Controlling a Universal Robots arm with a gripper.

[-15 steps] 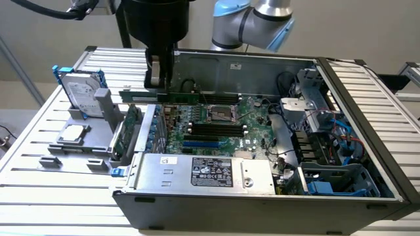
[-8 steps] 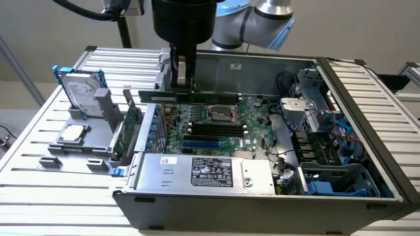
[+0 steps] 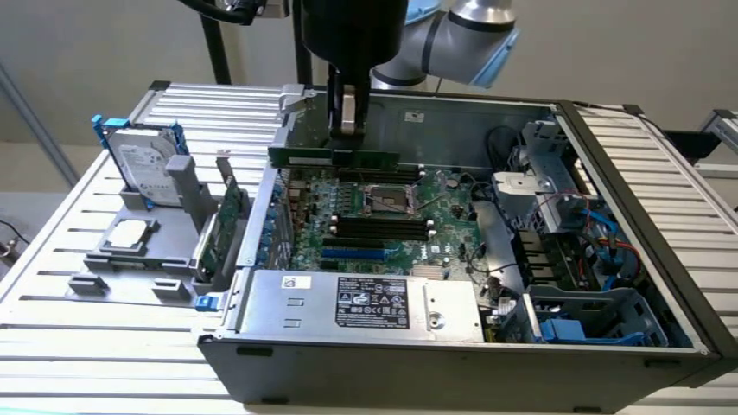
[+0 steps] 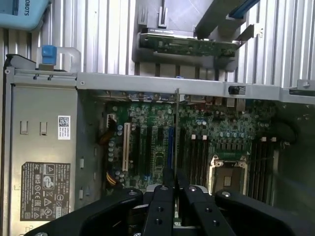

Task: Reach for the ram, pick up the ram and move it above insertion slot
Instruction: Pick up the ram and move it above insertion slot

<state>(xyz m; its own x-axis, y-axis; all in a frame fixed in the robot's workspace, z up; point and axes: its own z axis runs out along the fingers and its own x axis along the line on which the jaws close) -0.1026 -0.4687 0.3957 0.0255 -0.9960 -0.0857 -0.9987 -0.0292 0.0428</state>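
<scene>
The ram, a thin green stick, hangs level over the far part of the motherboard inside the open computer case. My gripper is shut on its top edge. In the wrist view the ram is seen edge-on as a thin vertical line running out from between my closed fingers, with my gripper over the board. Black memory slots lie on the motherboard beside the processor socket. The slots run parallel to the held stick, close beside it.
A silver hard drive with blue rails and a broader green expansion card stand in a grey fixture on the slatted table at the exterior view's left. The power supply fills the case's near side. Cables and drive bays crowd the exterior view's right.
</scene>
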